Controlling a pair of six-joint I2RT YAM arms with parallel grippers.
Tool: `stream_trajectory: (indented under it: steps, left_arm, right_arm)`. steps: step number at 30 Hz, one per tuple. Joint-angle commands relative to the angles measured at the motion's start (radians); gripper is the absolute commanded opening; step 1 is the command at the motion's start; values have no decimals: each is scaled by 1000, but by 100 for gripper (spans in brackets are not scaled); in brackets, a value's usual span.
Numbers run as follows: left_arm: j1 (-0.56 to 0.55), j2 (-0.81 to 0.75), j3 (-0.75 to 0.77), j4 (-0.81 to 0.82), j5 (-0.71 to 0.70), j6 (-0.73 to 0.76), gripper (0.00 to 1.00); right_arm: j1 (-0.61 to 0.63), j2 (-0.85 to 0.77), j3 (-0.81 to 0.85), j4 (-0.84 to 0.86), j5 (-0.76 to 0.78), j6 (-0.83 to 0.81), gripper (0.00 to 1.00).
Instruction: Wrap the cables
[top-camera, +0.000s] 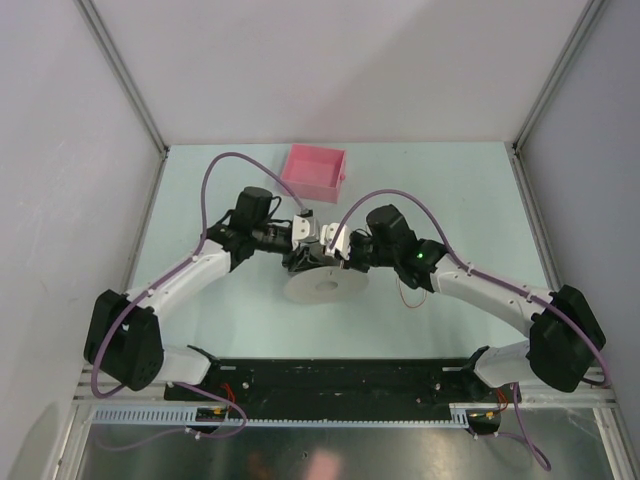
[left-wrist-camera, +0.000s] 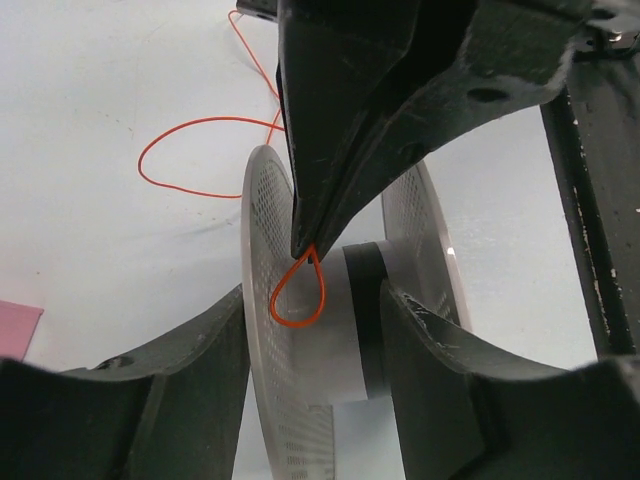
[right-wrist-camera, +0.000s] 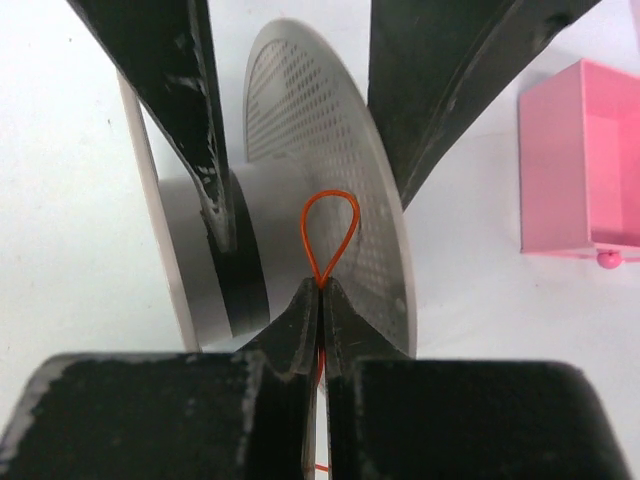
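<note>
Zero stiffness in this hair-thin wire I'd guess; right gripper pinches its loop, left gripper straddles the spool, fingers apart

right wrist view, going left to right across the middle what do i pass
spool's grey hub → orange wire loop → pink box
</note>
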Motion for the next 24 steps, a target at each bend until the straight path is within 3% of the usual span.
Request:
stream_trajectory:
  steps: [1,9,17,24]
  left_arm:
    - [-8,8,5,41,3,1,55]
    - [-12,18,11,44,5,0,38]
    - [-27,31,15,45,-14,11,35]
    - [-37,29,11,46,-15,24,15]
  right_arm:
    - [14,-38,2,93,10,30,0]
    - [19,-22,1,104,11,35,0]
    - [19,-15,2,110,12,43,0]
    - [19,-11,2,115,22,51,0]
